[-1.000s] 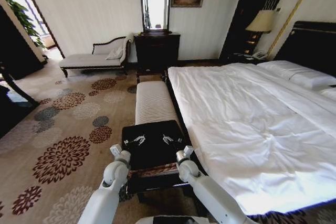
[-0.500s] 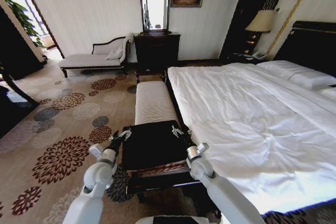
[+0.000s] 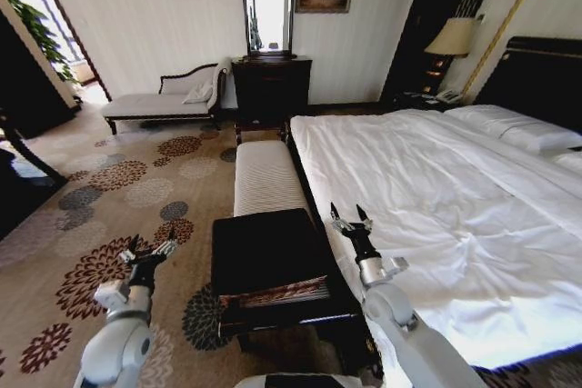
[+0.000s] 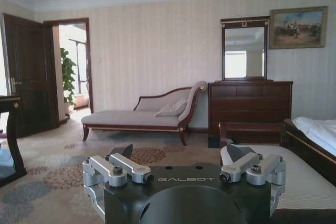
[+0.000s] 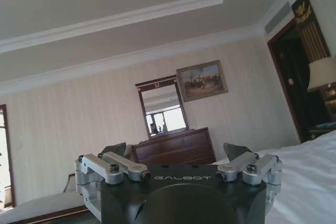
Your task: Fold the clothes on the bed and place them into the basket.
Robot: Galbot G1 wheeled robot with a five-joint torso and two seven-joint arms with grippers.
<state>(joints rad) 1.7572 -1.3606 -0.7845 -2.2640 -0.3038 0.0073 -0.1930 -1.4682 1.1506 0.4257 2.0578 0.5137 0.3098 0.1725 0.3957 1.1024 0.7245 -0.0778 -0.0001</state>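
Both grippers have pulled away from the basket [image 3: 273,265] and now sit spread apart on either side of it.

At the foot of the bed [image 3: 436,206], on the near end of the striped bench [image 3: 265,179], the basket shows dark cloth on top; whether that is the shirt is unclear. Over the carpet [image 3: 91,215], the left gripper [image 3: 151,249] is released and empty. Over the edge of the bed, the right gripper [image 3: 349,216] is likewise released and empty.
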